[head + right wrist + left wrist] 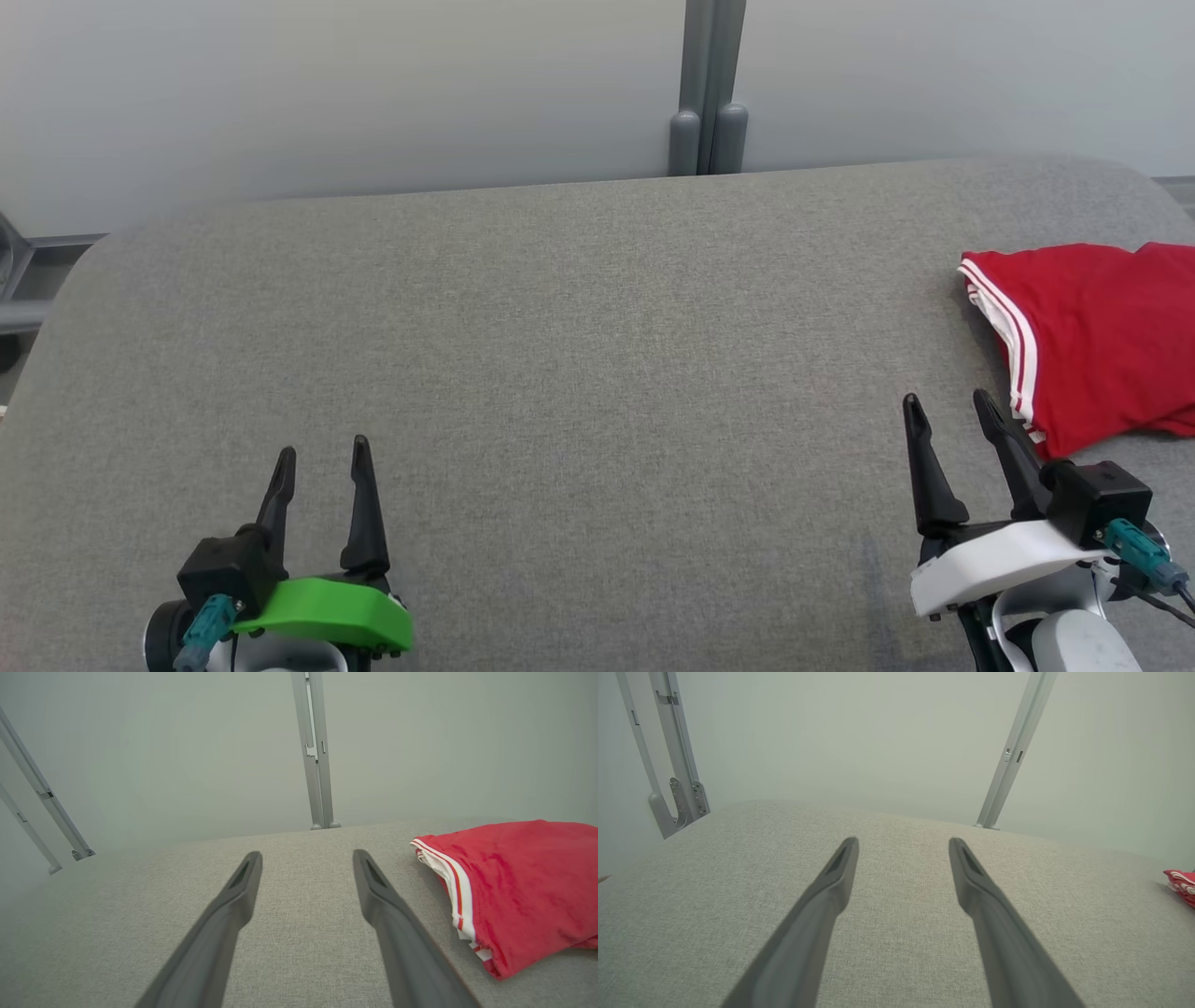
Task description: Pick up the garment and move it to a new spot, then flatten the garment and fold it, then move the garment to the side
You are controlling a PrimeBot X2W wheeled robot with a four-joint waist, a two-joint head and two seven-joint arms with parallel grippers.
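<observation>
Hovering over grey surface (560,373) | left hand (323,447) spread, empty | right hand (946,397) spread, empty, near folded red garment (1102,336)

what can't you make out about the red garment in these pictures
- Red cloth garment with white striped trim: right part cut off by the right edge of the head and right wrist views.
- Left wrist view: a corner at the right edge, too small to read.
- Lower layers: hidden under its top layer.
</observation>
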